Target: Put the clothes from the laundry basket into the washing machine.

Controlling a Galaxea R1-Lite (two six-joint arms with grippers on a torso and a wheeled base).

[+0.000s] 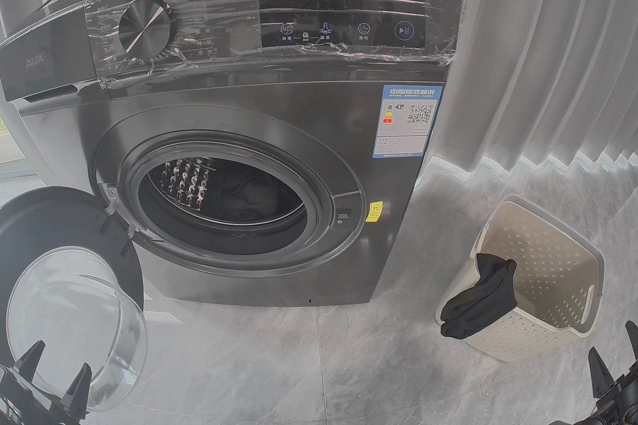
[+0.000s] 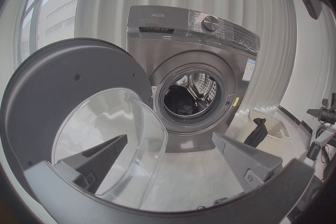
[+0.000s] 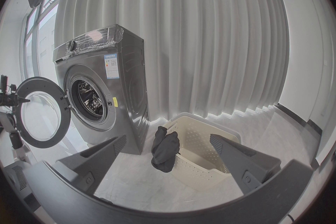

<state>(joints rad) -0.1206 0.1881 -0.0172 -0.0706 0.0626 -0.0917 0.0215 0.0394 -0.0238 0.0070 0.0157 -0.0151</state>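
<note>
The grey washing machine (image 1: 266,114) stands with its round door (image 1: 66,287) swung open to the left. Dark clothing (image 1: 242,194) lies inside the drum. A cream laundry basket (image 1: 565,267) sits on the floor to the machine's right, and a black garment (image 1: 482,300) hangs over its near-left rim. My left gripper (image 1: 56,370) is open, low in front of the open door, holding nothing. My right gripper (image 1: 615,353) is open near the basket's near-right side, also holding nothing. The right wrist view shows the basket (image 3: 199,137) and the black garment (image 3: 165,149) ahead of the open gripper (image 3: 168,149).
White curtains (image 1: 545,34) hang behind the machine and the basket. Grey tiled floor (image 1: 319,360) lies open in front of the machine, between the door and the basket. A window (image 2: 45,14) is off to the left.
</note>
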